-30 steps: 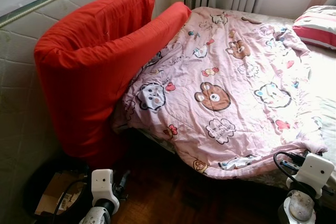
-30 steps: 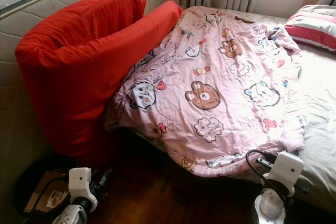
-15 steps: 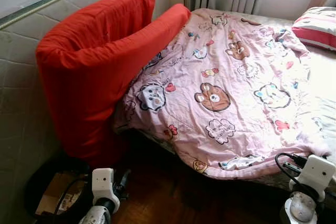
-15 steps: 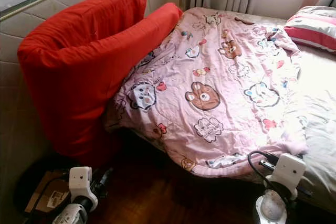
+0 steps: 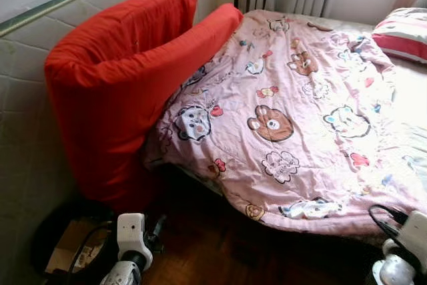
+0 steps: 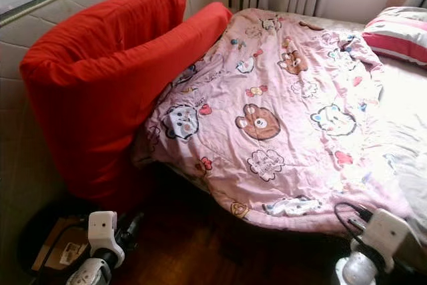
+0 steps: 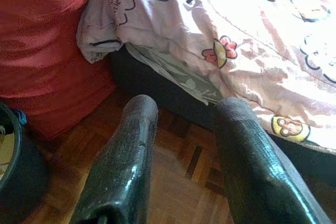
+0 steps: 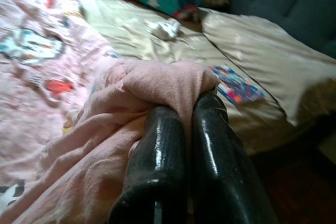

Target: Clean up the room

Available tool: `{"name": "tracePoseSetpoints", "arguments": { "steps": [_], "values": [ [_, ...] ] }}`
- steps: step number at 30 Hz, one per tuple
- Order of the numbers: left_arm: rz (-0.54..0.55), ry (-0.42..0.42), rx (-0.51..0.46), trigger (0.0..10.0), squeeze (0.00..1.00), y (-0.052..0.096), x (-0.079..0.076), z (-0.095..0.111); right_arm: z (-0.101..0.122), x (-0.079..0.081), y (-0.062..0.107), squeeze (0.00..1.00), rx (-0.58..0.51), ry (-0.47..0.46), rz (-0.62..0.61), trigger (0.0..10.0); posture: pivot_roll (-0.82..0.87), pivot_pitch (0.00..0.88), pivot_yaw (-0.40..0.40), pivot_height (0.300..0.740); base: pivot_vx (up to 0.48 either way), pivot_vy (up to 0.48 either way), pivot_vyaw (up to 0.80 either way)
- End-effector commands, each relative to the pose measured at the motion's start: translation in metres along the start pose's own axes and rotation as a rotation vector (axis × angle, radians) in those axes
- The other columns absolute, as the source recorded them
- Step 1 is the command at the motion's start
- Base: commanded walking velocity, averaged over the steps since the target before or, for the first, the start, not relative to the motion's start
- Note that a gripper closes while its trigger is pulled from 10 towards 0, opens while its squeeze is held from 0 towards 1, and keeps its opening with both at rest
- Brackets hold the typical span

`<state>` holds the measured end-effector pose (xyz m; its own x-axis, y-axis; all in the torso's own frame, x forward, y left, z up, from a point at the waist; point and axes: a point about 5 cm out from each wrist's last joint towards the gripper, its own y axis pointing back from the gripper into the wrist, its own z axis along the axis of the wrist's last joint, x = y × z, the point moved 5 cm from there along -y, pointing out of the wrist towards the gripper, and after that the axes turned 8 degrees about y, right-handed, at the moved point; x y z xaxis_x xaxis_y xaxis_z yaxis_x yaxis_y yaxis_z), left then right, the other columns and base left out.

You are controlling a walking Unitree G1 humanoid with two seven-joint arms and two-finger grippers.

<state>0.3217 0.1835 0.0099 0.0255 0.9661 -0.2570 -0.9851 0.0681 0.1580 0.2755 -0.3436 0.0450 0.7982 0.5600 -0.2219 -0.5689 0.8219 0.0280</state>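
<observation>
blanket (image 5: 287,118): pink, cartoon bears, rumpled over the bed's near edge
right gripper (image 8: 184,124): pinching blanket corner
left gripper (image 7: 184,145): fingers apart, holding nothing

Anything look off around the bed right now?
The pink blanket lies crooked, its lower edge hanging off the bed toward the floor; the right gripper is shut on a fold of it. The red cushion leans askew against the upright mattress.

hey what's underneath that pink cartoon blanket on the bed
Under the pink blanket, a beige sheet shows beyond its edge, and a patterned layer peeks out at the hanging corner. The right gripper pinches the blanket's edge. Anything under its middle is covered.
</observation>
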Motion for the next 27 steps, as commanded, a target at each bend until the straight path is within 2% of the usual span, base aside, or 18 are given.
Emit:
{"name": "tracePoseSetpoints", "arguments": {
  "steps": [1,8,22,25,26,27],
  "values": [
    [0.014,0.007,0.04,10.0,0.0,0.005,0.005,-0.011,-0.01,-0.009,0.002,0.99,0.039,0.008,-0.047,10.0,-0.04,0.211,0.037,0.74,0.0,0.0,0.0],
    [0.011,0.009,0.041,10.0,0.0,0.005,0.004,-0.011,-0.016,-0.013,0.004,1.0,0.068,-0.001,-0.069,10.0,-0.04,0.211,0.037,0.74,0.0,0.0,0.0],
    [0.008,0.01,0.036,10.0,0.0,0.005,0.004,-0.01,-0.012,-0.016,0.003,1.0,0.044,0.013,-0.09,10.0,-0.04,0.211,0.039,0.74,0.0,0.0,0.0],
    [0.009,0.009,0.039,10.0,0.0,0.005,0.004,-0.01,-0.011,-0.011,0.004,0.97,0.037,0.017,-0.055,10.0,-0.04,0.211,0.039,0.74,0.0,0.0,0.0],
    [0.009,0.01,0.04,10.0,0.0,0.005,0.004,-0.01,-0.011,-0.007,0.004,0.58,0.036,0.011,-0.029,10.0,-0.04,0.211,0.039,0.74,0.0,0.0,0.0],
    [0.01,0.01,0.042,10.0,0.0,0.006,0.004,-0.011,-0.012,0.002,0.006,0.06,0.043,-0.004,0.022,10.0,-0.04,0.21,0.039,0.74,0.0,0.0,0.0]
  ]
}}
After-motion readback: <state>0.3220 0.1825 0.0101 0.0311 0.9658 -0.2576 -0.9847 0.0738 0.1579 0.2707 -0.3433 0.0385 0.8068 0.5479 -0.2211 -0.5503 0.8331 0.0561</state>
